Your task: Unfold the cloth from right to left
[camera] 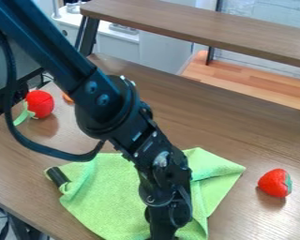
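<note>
The light green cloth [108, 197] lies on the brown wooden table, with a folded-over flap along its right side and a crease running near its upper right corner. Over the lower middle of the cloth hangs the black gripper [163, 226], pointing down close to the bottom edge of the view. Arm and gripper hide part of the cloth's centre and right half. Whether the gripper touches or holds the fabric cannot be told.
A red strawberry [275, 183] sits right of the cloth. A black cylindrical object [57, 176] rests at its left corner. Farther back left are a red toy with a green part [39, 104] and an orange item [67, 98] partly behind the arm. A raised shelf [196, 30] spans the back.
</note>
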Robot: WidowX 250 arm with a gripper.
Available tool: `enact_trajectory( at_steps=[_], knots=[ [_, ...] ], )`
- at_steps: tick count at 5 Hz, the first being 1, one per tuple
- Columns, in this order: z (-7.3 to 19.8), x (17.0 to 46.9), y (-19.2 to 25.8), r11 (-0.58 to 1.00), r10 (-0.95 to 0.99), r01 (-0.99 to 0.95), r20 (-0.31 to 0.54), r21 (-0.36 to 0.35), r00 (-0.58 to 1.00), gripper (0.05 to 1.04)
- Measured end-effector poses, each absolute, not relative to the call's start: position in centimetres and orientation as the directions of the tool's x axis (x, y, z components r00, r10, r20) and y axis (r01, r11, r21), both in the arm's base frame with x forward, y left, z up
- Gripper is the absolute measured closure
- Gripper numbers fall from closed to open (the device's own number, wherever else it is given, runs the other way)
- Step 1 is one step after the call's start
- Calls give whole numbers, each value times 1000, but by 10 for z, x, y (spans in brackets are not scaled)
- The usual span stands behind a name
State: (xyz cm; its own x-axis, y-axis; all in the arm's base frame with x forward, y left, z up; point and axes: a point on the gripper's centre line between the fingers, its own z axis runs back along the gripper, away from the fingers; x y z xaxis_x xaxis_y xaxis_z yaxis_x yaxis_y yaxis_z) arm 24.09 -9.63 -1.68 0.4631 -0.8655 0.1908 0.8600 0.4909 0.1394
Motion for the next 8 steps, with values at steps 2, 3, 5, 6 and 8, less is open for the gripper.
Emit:
enact_trajectory(
  at_steps=[2, 3, 5, 6, 8],
  knots=[
    [12, 248, -80, 456, -858, 889, 286, 41, 426, 1035],
    [23, 254, -69, 450, -844, 893, 329, 3, 424, 1035],
    [37, 273, -61, 473, -820, 881, 364, -2, 442, 1035],
    [41, 278, -62, 478, -808, 878, 379, -25, 450, 1035],
    [39, 293, -59, 509, -798, 860, 365, -18, 480, 1035]
  ],
)
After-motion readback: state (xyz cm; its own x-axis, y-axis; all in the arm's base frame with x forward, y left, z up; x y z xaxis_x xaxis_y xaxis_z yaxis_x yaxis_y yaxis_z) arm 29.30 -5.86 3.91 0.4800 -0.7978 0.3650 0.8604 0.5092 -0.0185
